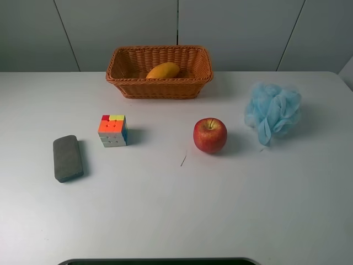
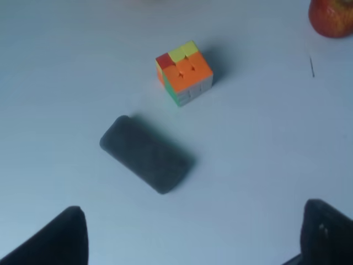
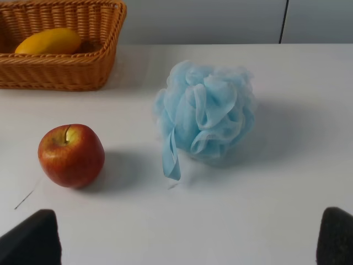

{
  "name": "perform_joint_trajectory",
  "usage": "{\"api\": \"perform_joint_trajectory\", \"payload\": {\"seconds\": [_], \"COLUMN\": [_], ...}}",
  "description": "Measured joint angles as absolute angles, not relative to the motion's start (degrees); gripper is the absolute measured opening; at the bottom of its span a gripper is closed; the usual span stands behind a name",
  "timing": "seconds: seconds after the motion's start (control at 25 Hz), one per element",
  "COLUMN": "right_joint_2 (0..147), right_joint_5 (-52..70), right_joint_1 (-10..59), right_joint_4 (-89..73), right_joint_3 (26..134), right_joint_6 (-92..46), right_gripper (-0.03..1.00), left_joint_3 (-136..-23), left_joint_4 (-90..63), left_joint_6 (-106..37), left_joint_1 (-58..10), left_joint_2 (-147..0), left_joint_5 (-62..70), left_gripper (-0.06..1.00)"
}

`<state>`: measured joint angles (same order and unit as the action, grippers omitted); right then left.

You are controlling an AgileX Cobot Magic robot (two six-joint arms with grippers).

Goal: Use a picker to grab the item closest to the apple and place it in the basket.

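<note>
Task item: the blue mesh bath pouf [image 1: 273, 112] is sitting closest to the red apple [image 1: 210, 135], a ruffled pale-blue ball of netting with a loose ribbon loop trailing down its near side [image 3: 171, 154].
Position: it is resting on the white table [image 1: 176, 210], just beside the apple on the right-arm side, with a gap between the two; the wicker basket [image 1: 160, 87] is standing farther back, near the wall.
Axis: the pouf is looking roughly round, showing no clear long axis; only the ribbon is hanging toward the camera side.
Basket contents: a yellow mango [image 1: 163, 70] is lying inside.
Other things: a colour cube [image 1: 113, 130] and a dark grey eraser block [image 1: 68, 158] are lying well apart on the left-arm side.
Open room: bare tabletop is surrounding the pouf on all sides, and the table's right edge is running near it.
Left gripper [image 2: 190, 237]: fingers are standing spread wide, holding nothing.
Right gripper [image 3: 187, 237]: fingers are standing spread wide, empty, in front of the pouf and apple.
</note>
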<state>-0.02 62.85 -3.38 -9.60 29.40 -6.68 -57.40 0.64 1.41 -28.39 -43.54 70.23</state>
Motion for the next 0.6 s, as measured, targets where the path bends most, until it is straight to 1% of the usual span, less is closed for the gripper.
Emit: {"api": "perform_joint_trajectory", "payload": {"seconds": [0.2, 0.4, 0.6], "right_joint_2": [0.0, 0.0, 0.0], "right_joint_5": [62.8, 62.8, 62.8], "right_joint_1": [-3.4, -3.4, -3.4], "right_joint_4": [-9.6, -9.6, -9.6], "right_joint_3": [29.4, 29.4, 29.4], "right_joint_6": [-6.7, -6.7, -6.7], "right_gripper": [0.7, 0.7, 0.7], "left_joint_3": [-46.5, -36.7, -32.1], "left_joint_4": [0.8, 0.5, 0.0], "left_joint_6": [1.2, -5.2, -6.5], "left_joint_1": [-27.8, -20.7, -13.3], "left_joint_2": [-29.9, -19.7, -11.7], "left_joint_5": [70.2, 65.7, 65.0], "left_gripper": [0.74, 0.74, 0.74]}}
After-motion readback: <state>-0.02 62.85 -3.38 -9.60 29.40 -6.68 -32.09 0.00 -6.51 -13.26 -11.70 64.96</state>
